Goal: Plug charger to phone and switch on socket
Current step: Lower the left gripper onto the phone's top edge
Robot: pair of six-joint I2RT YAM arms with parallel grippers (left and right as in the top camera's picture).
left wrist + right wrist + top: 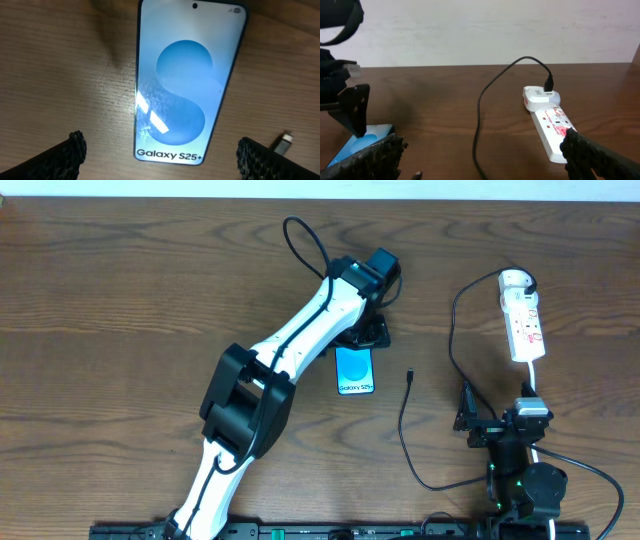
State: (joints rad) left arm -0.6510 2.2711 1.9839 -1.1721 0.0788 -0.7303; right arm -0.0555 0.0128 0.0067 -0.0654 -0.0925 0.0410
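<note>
- The phone [355, 370] lies flat, screen up, near the middle of the wooden table [120, 300].
- The left gripper [366, 332] hangs over the phone's far end.
- The charger [402, 430] trails near and right; its connector tip [410, 375] lies right of the phone, apart from it.
- The socket [526, 320] lies far right.
- The right gripper [498, 425] sits near the socket's near end.

Dark wooden table [120, 300]; pale wall [470, 30] behind.
</note>
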